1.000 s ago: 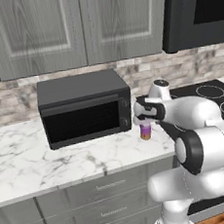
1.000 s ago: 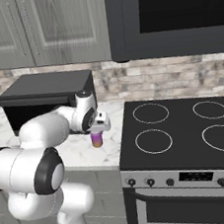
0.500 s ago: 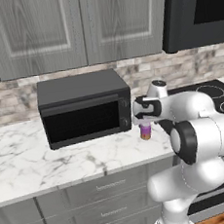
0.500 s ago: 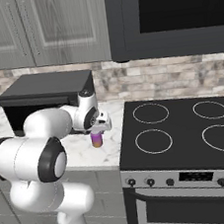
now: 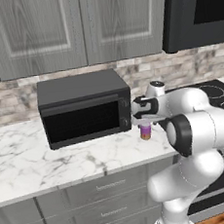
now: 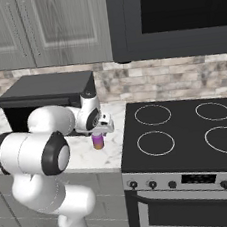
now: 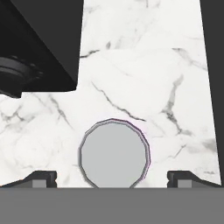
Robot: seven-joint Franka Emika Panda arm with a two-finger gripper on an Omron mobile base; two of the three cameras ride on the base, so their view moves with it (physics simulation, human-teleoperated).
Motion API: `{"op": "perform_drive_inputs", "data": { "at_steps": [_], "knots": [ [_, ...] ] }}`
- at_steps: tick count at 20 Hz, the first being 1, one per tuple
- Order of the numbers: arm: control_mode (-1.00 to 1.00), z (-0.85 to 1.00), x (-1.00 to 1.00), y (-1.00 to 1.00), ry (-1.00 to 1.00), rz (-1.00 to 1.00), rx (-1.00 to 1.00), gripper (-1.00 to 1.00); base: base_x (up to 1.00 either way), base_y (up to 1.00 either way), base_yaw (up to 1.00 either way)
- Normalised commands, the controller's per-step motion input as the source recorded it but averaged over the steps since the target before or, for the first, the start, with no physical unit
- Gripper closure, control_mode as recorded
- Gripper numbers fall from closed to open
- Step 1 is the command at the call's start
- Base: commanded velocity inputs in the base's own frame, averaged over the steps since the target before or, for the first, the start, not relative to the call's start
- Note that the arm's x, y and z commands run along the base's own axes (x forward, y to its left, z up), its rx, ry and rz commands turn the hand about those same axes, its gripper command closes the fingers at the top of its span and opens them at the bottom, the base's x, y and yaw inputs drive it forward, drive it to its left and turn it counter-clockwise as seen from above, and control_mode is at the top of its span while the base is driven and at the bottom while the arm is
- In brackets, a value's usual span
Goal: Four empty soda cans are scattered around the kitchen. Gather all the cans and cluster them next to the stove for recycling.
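The gripper (image 7: 112,177) hung right over the pink-purple can (image 5: 145,131), fingers (image 7: 41,178) spread wide on either side of its silver top, nothing pinched. The can stood upright on the marble counter (image 5: 50,162), between the black microwave (image 5: 85,114) and the stove (image 6: 183,132), closer to the microwave, touching neither one.

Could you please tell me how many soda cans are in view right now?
1: a pink-purple can upright on the marble counter between microwave and stove. Others may be elsewhere.
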Motion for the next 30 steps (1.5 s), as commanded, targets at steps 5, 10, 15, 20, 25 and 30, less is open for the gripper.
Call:
{"op": "perform_drive_inputs", "data": {
  "at_steps": [5,10,15,20,25,30],
  "knots": [
    [-1.00,-0.12,0.12,0.00,0.02,0.00,0.00,-1.00,0.00,0.00,0.00],
    [-1.00,-0.09,0.12,0.00,0.02,0.00,0.00,-1.00,0.00,0.00,0.00],
    [-1.00,-0.08,0.02,0.00,0.00,0.00,0.00,-1.00,0.00,0.00,0.00],
    [-1.00,-0.11,0.00,0.00,0.00,0.00,0.00,1.00,0.00,0.00,0.00],
    [-1.00,0.00,-0.17,0.00,0.00,0.00,0.00,1.00,0.00,0.00,0.00],
    [-1.00,0.30,-0.46,-0.03,-0.02,0.00,0.00,1.00,0.00,0.00,0.00]
  ]
}}
